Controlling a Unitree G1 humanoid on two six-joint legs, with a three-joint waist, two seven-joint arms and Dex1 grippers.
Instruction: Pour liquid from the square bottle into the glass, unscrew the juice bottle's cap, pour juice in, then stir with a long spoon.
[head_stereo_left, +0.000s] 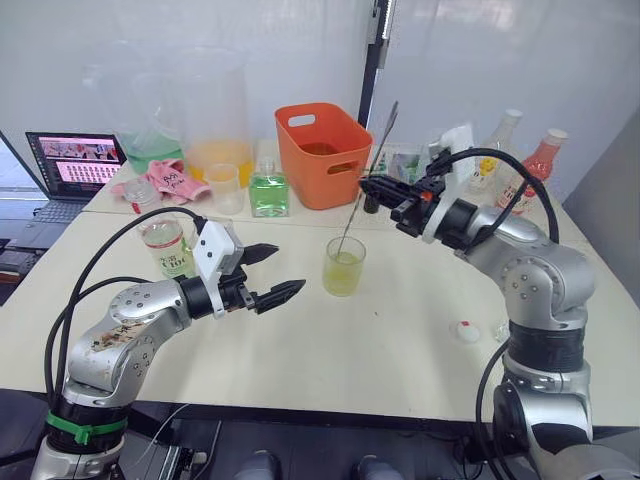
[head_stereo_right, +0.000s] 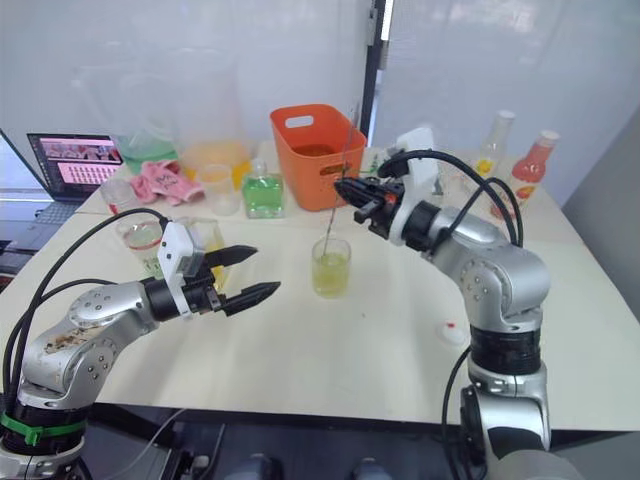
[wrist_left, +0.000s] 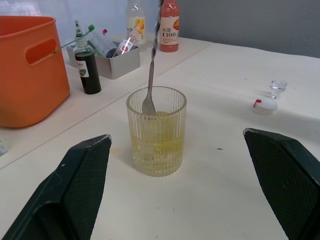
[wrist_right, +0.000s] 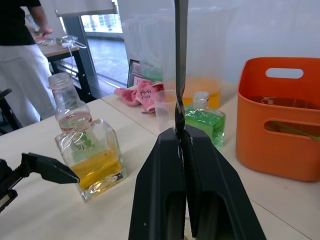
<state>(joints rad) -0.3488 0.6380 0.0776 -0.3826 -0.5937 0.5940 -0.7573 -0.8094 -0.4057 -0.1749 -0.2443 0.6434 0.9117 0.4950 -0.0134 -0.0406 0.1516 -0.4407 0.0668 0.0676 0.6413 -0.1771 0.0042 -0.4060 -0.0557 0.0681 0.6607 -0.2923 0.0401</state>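
The glass (head_stereo_left: 344, 266) stands mid-table, partly filled with yellow-green liquid. The long spoon (head_stereo_left: 383, 135) leans in it with its fork end down. My right gripper (head_stereo_left: 367, 186) is shut on the spoon's stem above the glass. My left gripper (head_stereo_left: 290, 268) hovers open to the left of the glass, holding nothing. Behind it stand the square bottle (wrist_right: 92, 160) with yellow liquid and the uncapped juice bottle (head_stereo_left: 165, 242). The white cap (head_stereo_left: 467, 331) lies on the table to the right.
An orange basket (head_stereo_left: 322, 155), a green square bottle (head_stereo_left: 268, 190), a clear cup (head_stereo_left: 225, 188) and a pink cloth (head_stereo_left: 165, 180) sit behind. Bottles (head_stereo_left: 540, 160) stand at the back right, a laptop (head_stereo_left: 75, 160) at the far left. A person (wrist_right: 20, 50) stands beyond.
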